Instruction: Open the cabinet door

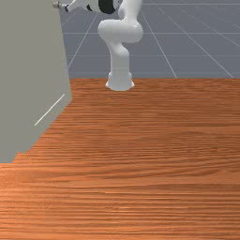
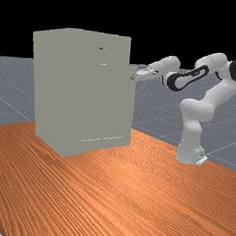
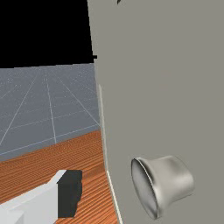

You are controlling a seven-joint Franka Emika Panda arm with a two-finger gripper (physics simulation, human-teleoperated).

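step: knob's being lined up, looks like | gripper [image 2: 136, 76] is held spread, nothing pinched | round metal knob [image 3: 173, 181] is mounted on the cabinet door [image 3: 153, 100], just beside the gripper | next: knob should be straddled and gripped before the door's pulled, imo

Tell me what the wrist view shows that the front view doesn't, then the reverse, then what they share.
Wrist view: the black backdrop above the horizon.

Front view: the arm's rounded white base and the white links above it.

Both: the tall grey-beige cabinet, its flared silvery metal knob, part of the white-and-black gripper, the orange-brown wooden table and the grey floor with pale grid lines.
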